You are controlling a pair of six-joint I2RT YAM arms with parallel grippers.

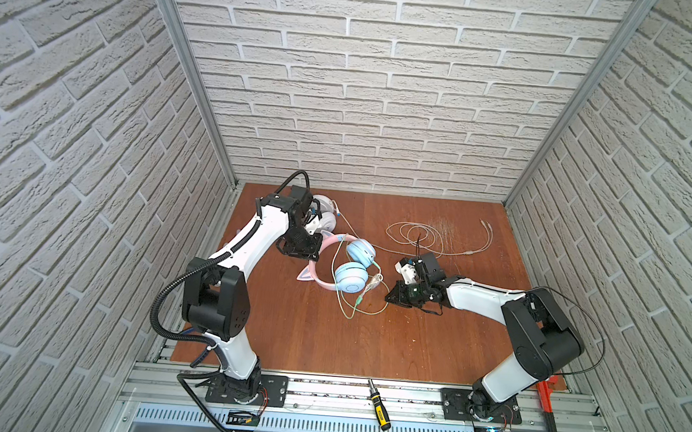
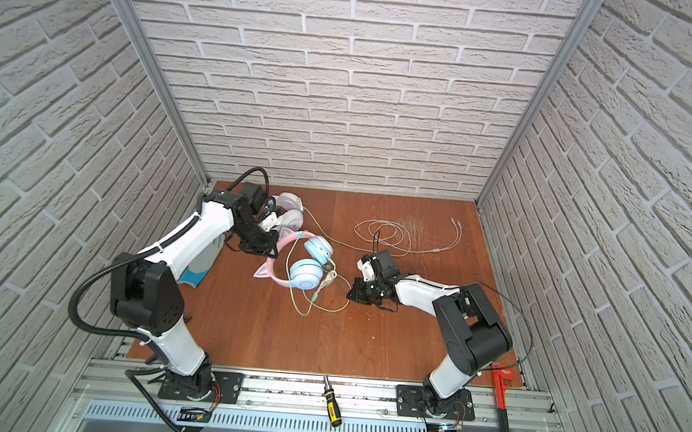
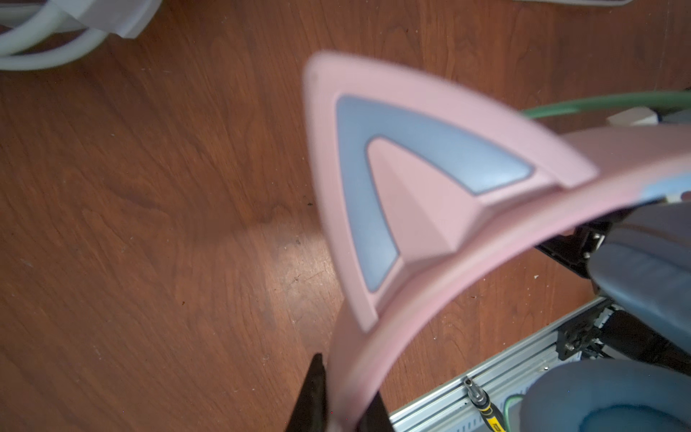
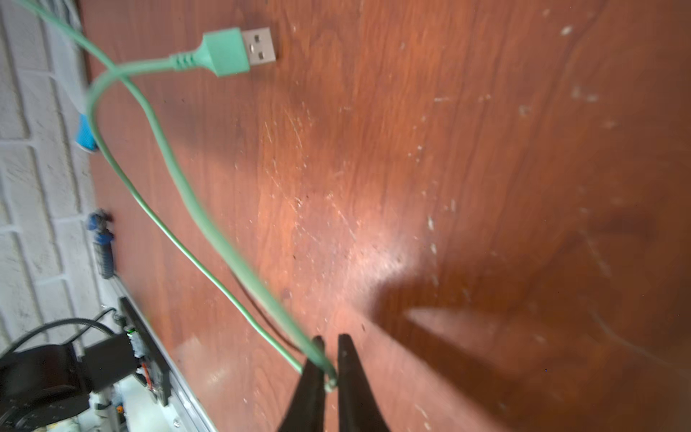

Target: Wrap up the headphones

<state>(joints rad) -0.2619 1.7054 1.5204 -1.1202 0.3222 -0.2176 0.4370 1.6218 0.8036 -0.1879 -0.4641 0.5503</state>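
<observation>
At mid-table, in right gripper [image 4: 331,374]: green cable [image 4: 209,228], so wrap step looks underway. To do it well, I'd say: light tension, lead loop round light-blue cups [image 1: 349,282], mind loose USB plug [image 4: 239,50]. Jaws pressed almost together, pinching cable at loop's bend. Plug lies on wooden tabletop [image 4: 467,168] beyond. Left gripper [image 3: 342,404] clamped on pink headband [image 3: 430,299] beside cat ear [image 3: 392,168], anchoring pair. White headphones [image 1: 325,217] in far-left corner, white cable [image 1: 418,234] sprawled loose.
</observation>
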